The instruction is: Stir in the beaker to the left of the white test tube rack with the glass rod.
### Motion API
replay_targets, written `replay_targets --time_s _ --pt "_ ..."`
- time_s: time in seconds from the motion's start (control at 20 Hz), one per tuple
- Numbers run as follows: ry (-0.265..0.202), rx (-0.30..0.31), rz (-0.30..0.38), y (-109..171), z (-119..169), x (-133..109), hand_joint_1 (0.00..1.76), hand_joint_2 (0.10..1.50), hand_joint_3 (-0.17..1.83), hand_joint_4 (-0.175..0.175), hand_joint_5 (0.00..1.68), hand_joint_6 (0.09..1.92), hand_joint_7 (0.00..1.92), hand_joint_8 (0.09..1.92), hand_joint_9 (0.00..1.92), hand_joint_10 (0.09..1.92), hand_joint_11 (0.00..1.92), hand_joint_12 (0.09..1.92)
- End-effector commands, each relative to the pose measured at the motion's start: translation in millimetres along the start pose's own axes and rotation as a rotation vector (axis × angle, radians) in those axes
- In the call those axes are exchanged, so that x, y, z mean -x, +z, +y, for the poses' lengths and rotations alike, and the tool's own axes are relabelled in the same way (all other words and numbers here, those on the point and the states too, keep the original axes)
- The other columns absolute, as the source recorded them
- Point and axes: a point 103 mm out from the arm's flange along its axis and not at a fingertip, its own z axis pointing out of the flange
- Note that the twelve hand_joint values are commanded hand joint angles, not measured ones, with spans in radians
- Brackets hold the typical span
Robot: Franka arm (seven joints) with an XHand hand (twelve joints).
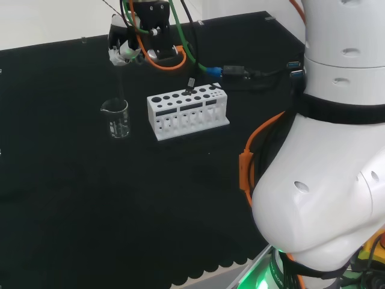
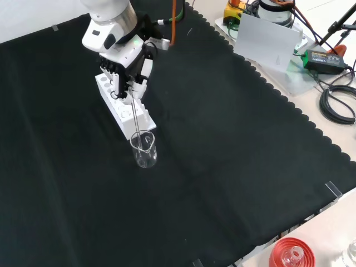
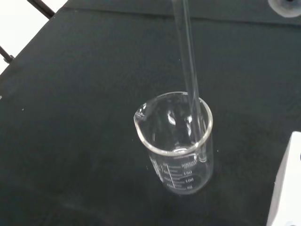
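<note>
A clear glass beaker (image 1: pixel 116 118) (image 2: pixel 144 149) (image 3: pixel 176 141) stands on the black cloth just left of the white test tube rack (image 1: pixel 187 111) (image 2: pixel 119 105) in the head view. The hand (image 1: pixel 126 49) (image 2: pixel 127 72) hangs above the beaker, its fingers curled round the top of a thin glass rod (image 2: pixel 134 114) (image 3: pixel 190 70) (image 1: pixel 121 81). The rod runs down from the hand, and its lower end is inside the beaker, close to the wall. I cannot tell whether the beaker holds any liquid.
The rack's corner (image 3: pixel 288 188) stands close beside the beaker. Cables and a blue plug (image 1: pixel 213 71) lie behind the rack. A red ribbed stand with a flask (image 2: pixel 291 255) sits at the bench's near edge in the front view. The arm's white links (image 1: pixel 328 156) fill the head view's right.
</note>
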Motion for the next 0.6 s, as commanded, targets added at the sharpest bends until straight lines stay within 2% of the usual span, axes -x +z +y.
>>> replay_targets --time_s 0.05,0.45,0.6 --pt "-0.001 0.005 -0.007 3 -23 -12 1.20 1.12 -0.17 -0.175 1.14 0.77 1.64 0.38 1.77 0.25 1.60 0.79" --pt "-0.021 -0.004 0.000 13 -21 -33 1.20 1.12 -0.17 -0.175 1.15 0.77 1.65 0.38 1.77 0.25 1.60 0.79" --pt "-0.028 -0.007 -0.020 13 -18 -41 1.20 1.12 -0.17 -0.175 1.15 0.77 1.65 0.38 1.78 0.25 1.60 0.79"
